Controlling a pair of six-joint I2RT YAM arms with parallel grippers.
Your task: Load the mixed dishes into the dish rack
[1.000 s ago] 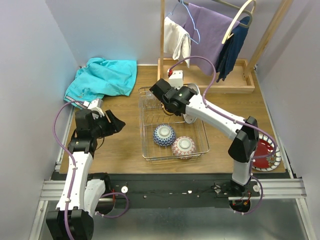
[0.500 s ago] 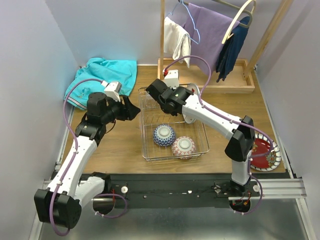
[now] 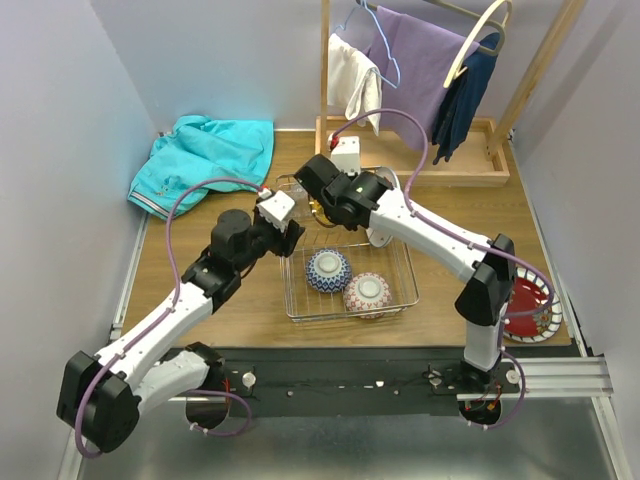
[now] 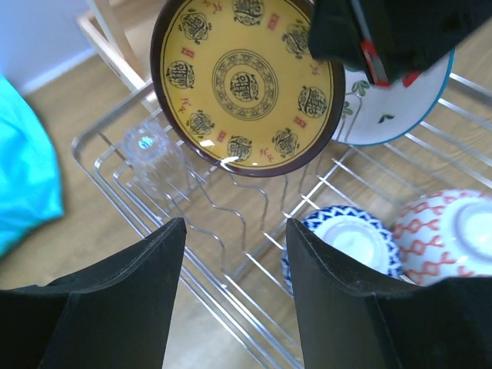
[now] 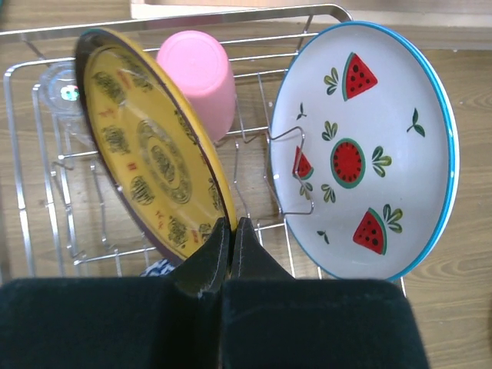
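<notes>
The dish rack (image 3: 292, 300) holds a blue-patterned bowl (image 3: 328, 270) and a pink-patterned bowl (image 3: 367, 293), both upside down. My right gripper (image 5: 232, 227) is shut on the rim of the yellow plate (image 5: 146, 161), which stands tilted on edge over the rack's wire slots. A white plate with red fruit motifs (image 5: 361, 154) stands beside it, and a pink cup (image 5: 200, 77) and a clear glass (image 5: 65, 92) sit behind. My left gripper (image 4: 234, 231) hangs open and holds nothing over the rack's left side, facing the yellow plate (image 4: 246, 84). A red plate (image 3: 528, 305) lies on the table at the right.
A turquoise cloth (image 3: 205, 155) lies at the back left. The wooden clothes rack (image 3: 420, 80) with hanging garments stands behind the dish rack on a wooden base (image 3: 470, 165). Walls close in on both sides.
My left arm has swung from the table's left side over to the dish rack's left edge. The right gripper has stayed in place, still holding the yellow plate.
</notes>
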